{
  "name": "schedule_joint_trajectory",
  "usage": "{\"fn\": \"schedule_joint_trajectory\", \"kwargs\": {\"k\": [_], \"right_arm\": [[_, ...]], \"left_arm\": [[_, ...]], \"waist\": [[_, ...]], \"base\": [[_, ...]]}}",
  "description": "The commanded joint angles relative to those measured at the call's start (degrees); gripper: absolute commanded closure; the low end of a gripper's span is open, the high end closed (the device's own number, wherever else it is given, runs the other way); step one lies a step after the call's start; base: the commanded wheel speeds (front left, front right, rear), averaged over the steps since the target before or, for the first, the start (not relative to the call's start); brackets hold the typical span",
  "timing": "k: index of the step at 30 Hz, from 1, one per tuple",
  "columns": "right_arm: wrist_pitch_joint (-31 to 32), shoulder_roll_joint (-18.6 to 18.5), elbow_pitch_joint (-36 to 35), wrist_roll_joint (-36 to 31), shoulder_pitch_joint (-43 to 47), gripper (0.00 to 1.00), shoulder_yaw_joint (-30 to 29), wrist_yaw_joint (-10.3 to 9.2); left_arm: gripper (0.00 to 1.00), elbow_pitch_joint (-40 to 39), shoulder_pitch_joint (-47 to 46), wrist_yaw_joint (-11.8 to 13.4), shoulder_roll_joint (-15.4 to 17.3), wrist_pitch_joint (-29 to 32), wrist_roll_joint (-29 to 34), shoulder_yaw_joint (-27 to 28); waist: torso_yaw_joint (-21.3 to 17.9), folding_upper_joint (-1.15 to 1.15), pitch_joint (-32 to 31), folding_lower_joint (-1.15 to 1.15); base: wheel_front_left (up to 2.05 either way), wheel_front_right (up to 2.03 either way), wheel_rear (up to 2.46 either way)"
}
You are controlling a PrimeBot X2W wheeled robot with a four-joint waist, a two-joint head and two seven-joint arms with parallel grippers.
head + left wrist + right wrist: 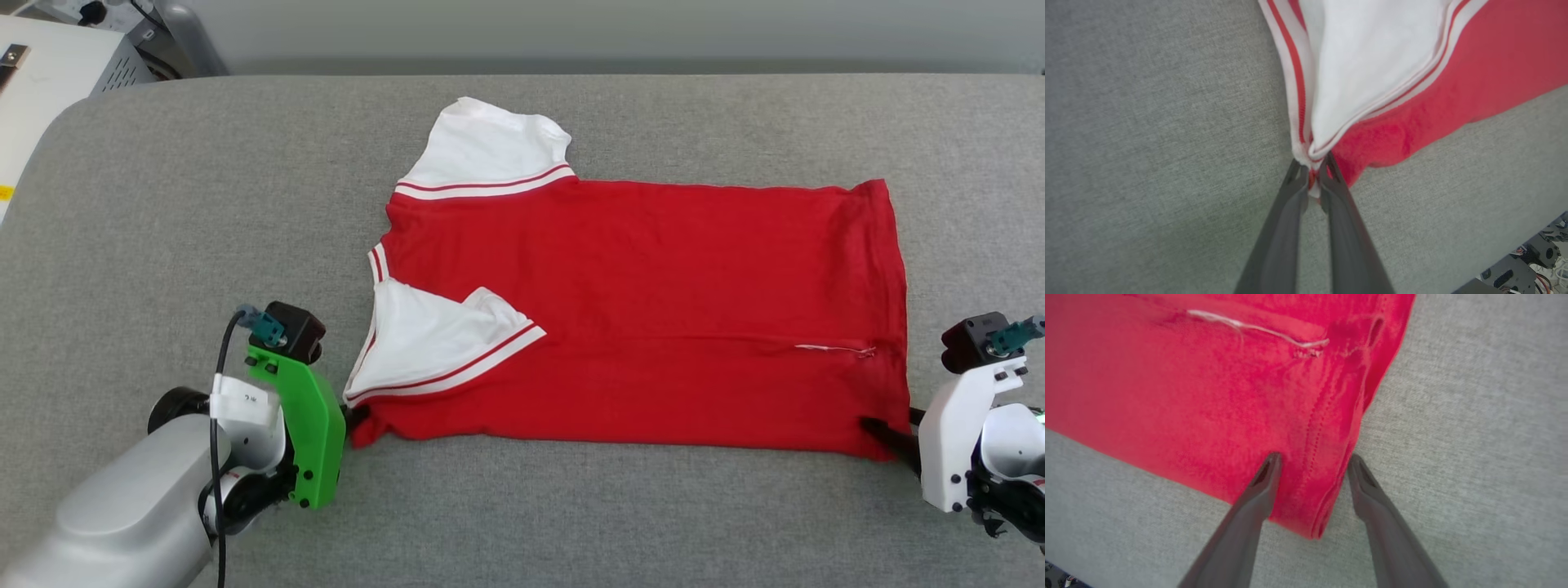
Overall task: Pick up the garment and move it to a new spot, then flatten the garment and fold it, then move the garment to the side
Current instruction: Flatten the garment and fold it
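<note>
Lying spread out across the middle of the grey table [204, 204], the red shirt [653, 310] has its neck end toward the robot's left and its hem [894, 286] toward the right. The body looks smooth and nearly wrinkle-free, so the flattening seems largely done. The far sleeve [482, 143] sticks out flat, while the near side of the body, with its sleeve [424, 335], is turned in over the red cloth, which is the first part of the fold. The left gripper [357, 416] sits at the near corner of the neck end, and the left wrist view shows its jaws clamped together on the striped trim where the white sleeve meets the red. The right gripper [886, 429] is at the near hem corner, and in the right wrist view its jaws stand apart, one finger resting on the red cloth and the other just beside the hem edge on the table, not yet pinching anything. By the look of it, the fold proper is already under way: the right corner has to be gripped, the near edge carried over, and the folded shirt then moved to the side.
</note>
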Motion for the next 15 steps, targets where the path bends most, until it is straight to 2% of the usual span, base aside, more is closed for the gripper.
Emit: {"fn": "schedule_joint_trajectory", "kwargs": {"k": [1,11,15], "right_arm": [[-0.80,1.10,0.76,0.32,0.38,1.00,1.71,-0.03],[-6.00,-3.40,-4.42,2.24,1.67,1.00,4.06,-0.03],[-7.11,-5.33,-7.40,3.48,4.38,1.00,3.27,-0.03]], "left_arm": [[1.00,0.38,1.17,0.06,-0.30,-0.46,-0.56,-0.03],[1.00,-1.19,5.12,0.17,1.79,-2.84,-1.97,0.48],[1.00,-4.11,7.07,1.18,3.34,-2.98,-2.34,0.37]], "waist": [[-0.24,0.00,-0.83,0.00],[-1.21,0.00,-5.99,0.00],[-1.02,0.00,-7.68,0.00]], "base": [[0.00,0.00,0.00],[0.00,0.00,0.00],[0.00,0.00,0.00]]}}
